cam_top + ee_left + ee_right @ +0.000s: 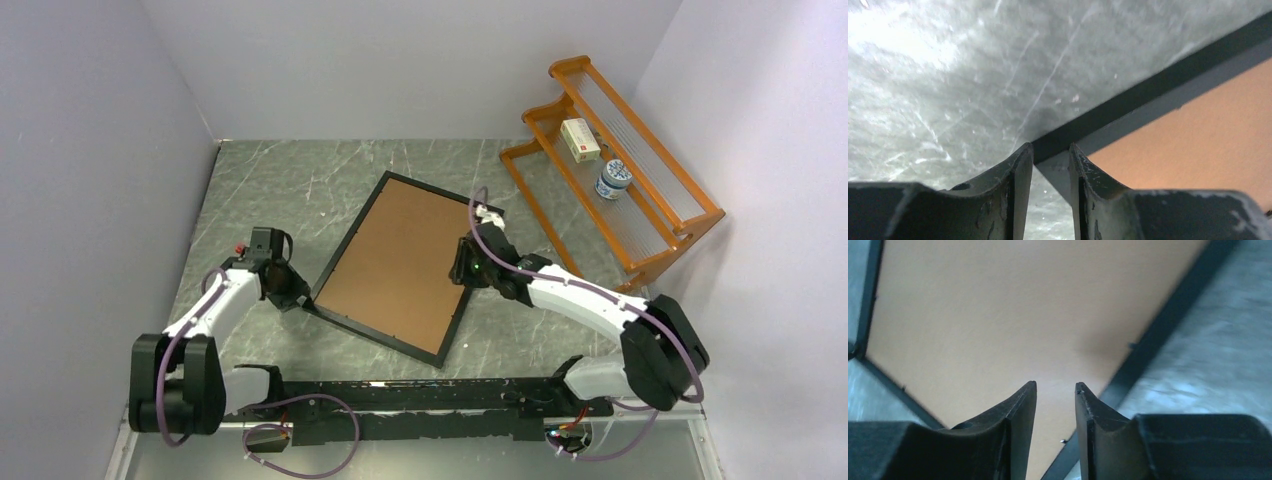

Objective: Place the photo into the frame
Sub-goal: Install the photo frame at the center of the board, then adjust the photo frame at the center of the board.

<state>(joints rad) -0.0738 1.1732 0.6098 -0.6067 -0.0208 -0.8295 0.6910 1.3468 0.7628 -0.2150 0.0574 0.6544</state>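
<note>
Half done at a guess: frame (pixel 395 265) back-up on table (pixel 260 180), photo unseen, perhaps under board (pixel 998 315). Left tool (pixel 1050 150) parted, empty, at frame corner; right tool (pixel 1055 387) parted, empty, above board.

You have no legible text in any view. White box (pixel 580 140) on far-right rack (pixel 682 238): red mark, unreadable.

the frame (pixel 395 268) is laid back-up, askew, at the middle of the table (pixel 280 180). the rack (pixel 572 68) is set behind it to the right, with a box (pixel 580 140) and a jar (pixel 613 180) on its shelves.
</note>
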